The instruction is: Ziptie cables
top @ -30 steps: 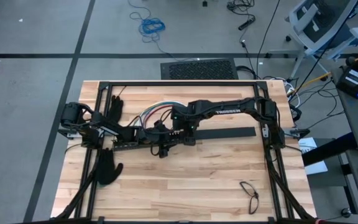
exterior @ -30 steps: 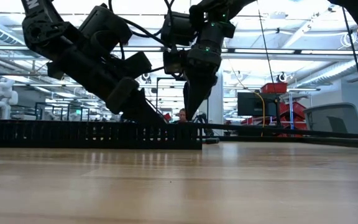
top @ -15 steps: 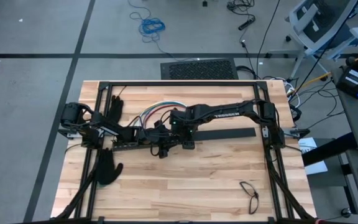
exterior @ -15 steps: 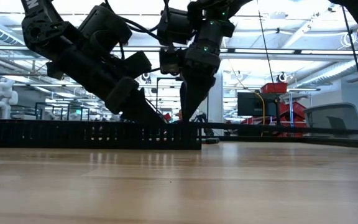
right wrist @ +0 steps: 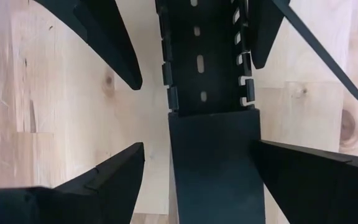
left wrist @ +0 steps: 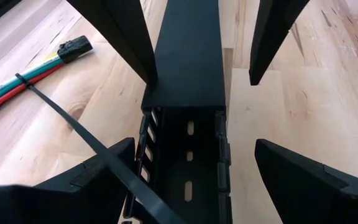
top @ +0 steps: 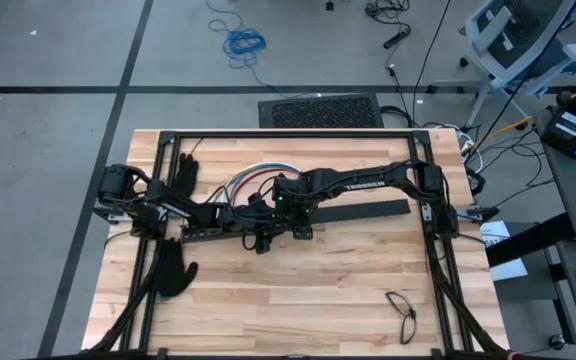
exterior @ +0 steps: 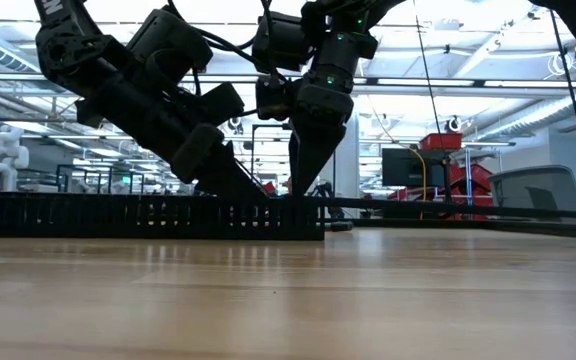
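We see red, green and white cables (left wrist: 11, 84), a black ziptie (left wrist: 73, 127) and a pale wooden table (top: 298, 290).

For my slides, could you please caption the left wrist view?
Open left claw straddles slotted black duct; a ziptie binds the cables nearby.

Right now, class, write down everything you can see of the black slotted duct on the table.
The slotted duct is a long black plastic channel lying flat on the wooden table. One stretch stands open, showing oval holes in its floor and slotted side walls; the next wears a smooth black cover. Both open grippers straddle it, and a ziptie crosses its wall.
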{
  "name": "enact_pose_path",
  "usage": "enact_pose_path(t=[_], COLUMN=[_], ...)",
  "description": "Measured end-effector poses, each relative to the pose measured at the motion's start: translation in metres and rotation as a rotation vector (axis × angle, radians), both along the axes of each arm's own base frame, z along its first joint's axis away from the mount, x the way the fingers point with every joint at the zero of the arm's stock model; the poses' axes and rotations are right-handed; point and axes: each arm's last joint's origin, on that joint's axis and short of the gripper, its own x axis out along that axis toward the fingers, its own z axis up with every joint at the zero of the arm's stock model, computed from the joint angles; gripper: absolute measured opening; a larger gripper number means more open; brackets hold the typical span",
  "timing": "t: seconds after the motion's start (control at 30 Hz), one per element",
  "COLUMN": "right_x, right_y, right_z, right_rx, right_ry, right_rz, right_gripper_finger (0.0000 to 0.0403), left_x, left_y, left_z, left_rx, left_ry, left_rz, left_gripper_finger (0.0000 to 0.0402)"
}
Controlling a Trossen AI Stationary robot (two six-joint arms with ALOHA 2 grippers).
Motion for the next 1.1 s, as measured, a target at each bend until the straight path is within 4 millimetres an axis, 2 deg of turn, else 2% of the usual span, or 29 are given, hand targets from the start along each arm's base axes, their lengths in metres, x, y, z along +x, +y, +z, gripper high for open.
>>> enact_pose_path(t=[0.9, 1.1], right_x=[0.0028, 0.0016], right_y=[0.0075, 0.0081], right_z=[0.0000, 0.0051], right_rx=[0.008, 0.012], right_ry=[-0.018, -0.032], right_rz=[-0.021, -0.018], right_gripper_finger=[0.0295, 0.0295], left_x=[0.0002, 0.0002], left_y=[-0.0001, -0.0001], left_z=[0.0003, 0.0003], left_rx=[0.001, 0.001], left_ry=[-0.004, -0.003], left_rz=[0.001, 0.001], left_gripper_finger=[0.0327, 0.0327])
